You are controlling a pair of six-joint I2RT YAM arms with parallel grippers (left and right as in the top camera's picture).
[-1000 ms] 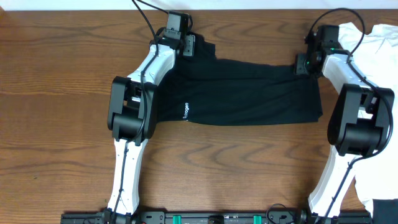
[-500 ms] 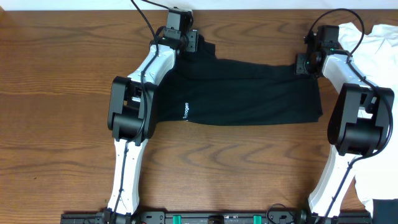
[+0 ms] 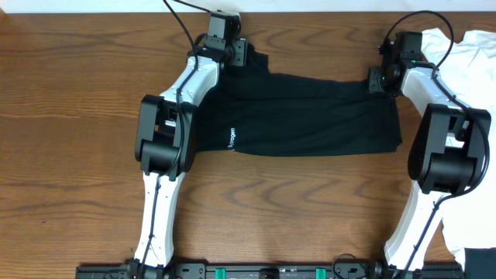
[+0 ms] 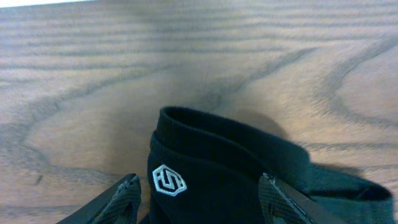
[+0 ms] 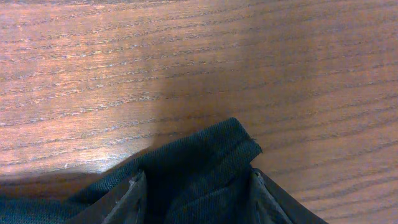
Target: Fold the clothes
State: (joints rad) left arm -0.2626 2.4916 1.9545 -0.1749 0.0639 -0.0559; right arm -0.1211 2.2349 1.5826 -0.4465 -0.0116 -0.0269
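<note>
Grasp stage of the fold: the black shirt [image 3: 310,116] is lying flat on the table [image 3: 70,155], toward its far edge; the left gripper [image 4: 199,190] is standing open astride one far corner, the right gripper [image 5: 196,190] is straddling the other, its pinch not discernible. The next move is calling for firm closure, then an even lift toward the near hem

One black shirt [image 3: 310,116], one white shirt [image 3: 474,45], two robot arms [image 3: 163,143] [image 3: 446,151].

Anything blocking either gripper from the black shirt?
Nothing visible. The left gripper and right gripper sit at the far corners of the shirt, fabric between their fingers, only bare table beyond.
</note>
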